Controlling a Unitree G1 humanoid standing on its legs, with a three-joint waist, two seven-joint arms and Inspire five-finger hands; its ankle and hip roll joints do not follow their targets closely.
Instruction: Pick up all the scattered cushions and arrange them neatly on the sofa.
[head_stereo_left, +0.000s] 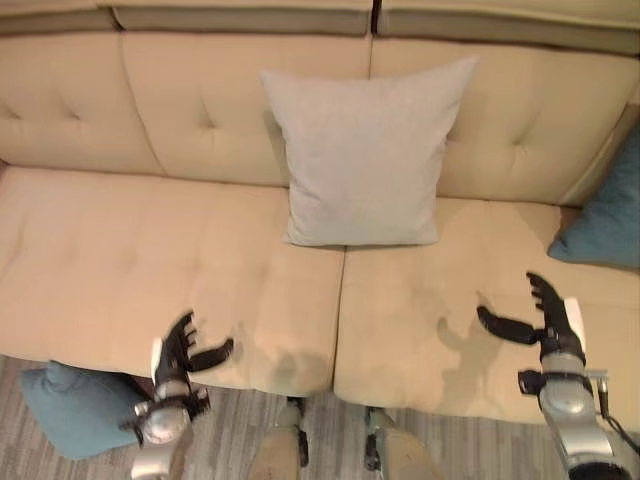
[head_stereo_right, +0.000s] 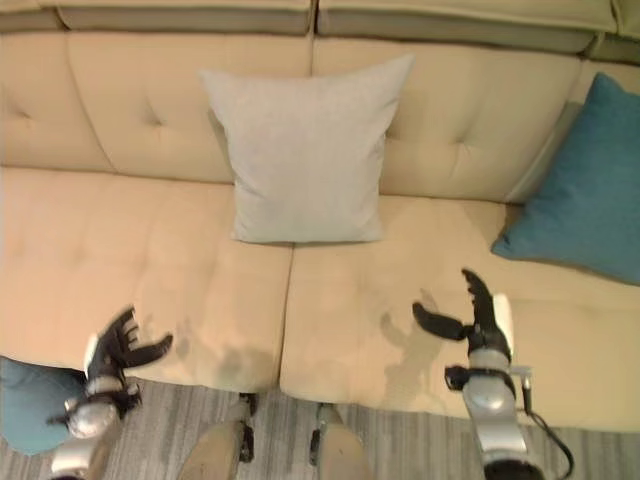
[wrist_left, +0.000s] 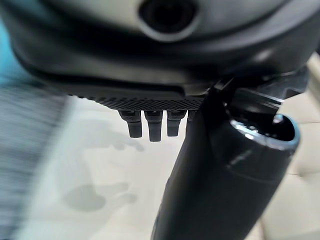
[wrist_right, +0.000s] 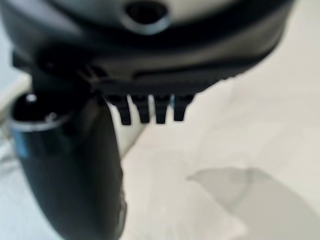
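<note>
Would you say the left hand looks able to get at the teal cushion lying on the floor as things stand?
Probably yes. The left hand hovers open and holds nothing over the sofa's front edge, and the teal cushion on the floor lies just below and beside it, with nothing between them.

Grey cushion (head_stereo_left: 365, 155) upright against sofa (head_stereo_left: 120, 260) back; teal cushions (head_stereo_right: 585, 185) right, (head_stereo_left: 75, 405) floor.

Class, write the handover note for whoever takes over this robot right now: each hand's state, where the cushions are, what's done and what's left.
Left hand: open, empty, over the seat's front edge.
Right hand: open, empty, above the right seat.
Grey cushion: upright against the sofa backrest, centred; done.
Blue cushion: leaning at the sofa's right end.
Second blue cushion: on the floor by the left hand; yet to be picked up and placed.
</note>
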